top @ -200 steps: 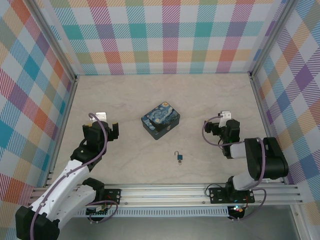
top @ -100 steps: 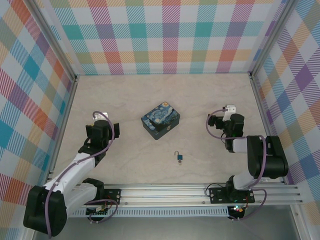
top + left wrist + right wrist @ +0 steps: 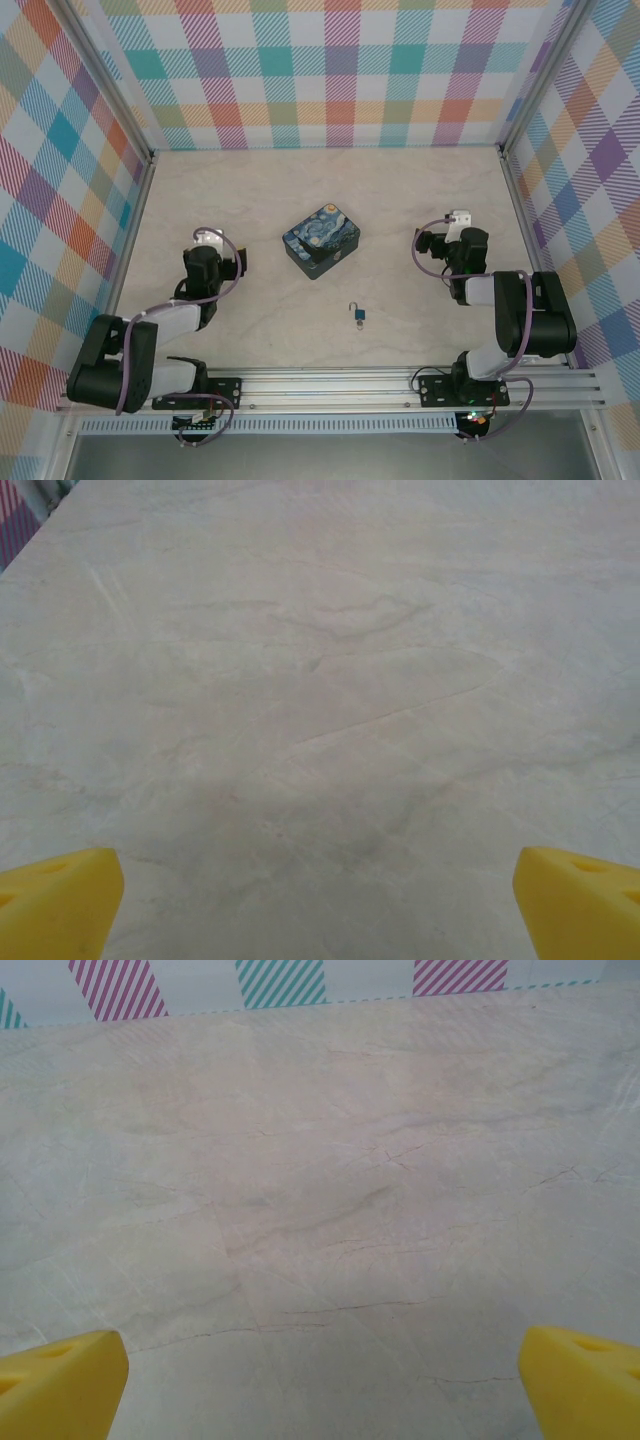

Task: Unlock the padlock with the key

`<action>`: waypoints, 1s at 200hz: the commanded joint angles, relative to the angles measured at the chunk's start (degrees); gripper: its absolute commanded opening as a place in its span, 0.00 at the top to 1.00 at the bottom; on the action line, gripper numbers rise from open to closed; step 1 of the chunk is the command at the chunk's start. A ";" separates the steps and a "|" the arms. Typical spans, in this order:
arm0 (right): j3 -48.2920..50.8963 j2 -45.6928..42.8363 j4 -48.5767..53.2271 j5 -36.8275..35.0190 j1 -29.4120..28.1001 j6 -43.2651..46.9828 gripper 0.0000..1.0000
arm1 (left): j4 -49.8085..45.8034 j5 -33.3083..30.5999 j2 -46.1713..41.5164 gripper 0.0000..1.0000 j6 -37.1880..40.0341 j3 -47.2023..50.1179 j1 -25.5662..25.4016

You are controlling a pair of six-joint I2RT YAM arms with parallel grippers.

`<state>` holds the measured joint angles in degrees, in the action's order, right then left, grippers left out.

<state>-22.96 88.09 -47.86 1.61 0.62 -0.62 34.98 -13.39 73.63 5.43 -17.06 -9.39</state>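
Note:
The tiny teal-bodied padlock (image 3: 358, 316) lies on the marble table in front of the arms, its silver shackle pointing away. A small dark bit touches its near end; I cannot tell whether this is the key. My left gripper (image 3: 212, 256) hovers to the padlock's far left, open, its yellow fingertips (image 3: 55, 900) wide apart over bare table. On the far right of the padlock my right gripper (image 3: 452, 245) is open too, its yellow fingertips (image 3: 60, 1375) spread with nothing between them.
A blue-and-yellow painted tin (image 3: 321, 241) stands at the table's middle, just beyond the padlock. Checked walls (image 3: 330, 80) close the table on three sides. An aluminium rail (image 3: 330, 385) runs along the near edge.
The left arm has folded back toward its base and its gripper has shifted slightly right. The right gripper rose slightly toward the back, then held still. Padlock and tin have not moved.

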 commanded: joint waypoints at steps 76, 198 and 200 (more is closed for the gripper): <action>-0.41 -0.09 -0.14 1.03 -0.16 -0.43 0.00 | 15.48 4.45 16.12 0.00 -2.09 -4.89 2.88; -0.46 -0.12 0.04 1.05 -0.34 -0.08 0.00 | 11.19 10.53 16.16 0.00 -3.67 -7.20 6.13; -0.45 -0.12 0.02 1.03 -0.35 -0.08 0.00 | 11.17 10.45 16.12 0.00 -3.67 -7.27 6.09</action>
<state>-22.96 88.07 -47.68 1.61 0.62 -0.62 46.44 -3.86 89.73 2.28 -23.94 -3.44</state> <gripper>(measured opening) 0.996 0.997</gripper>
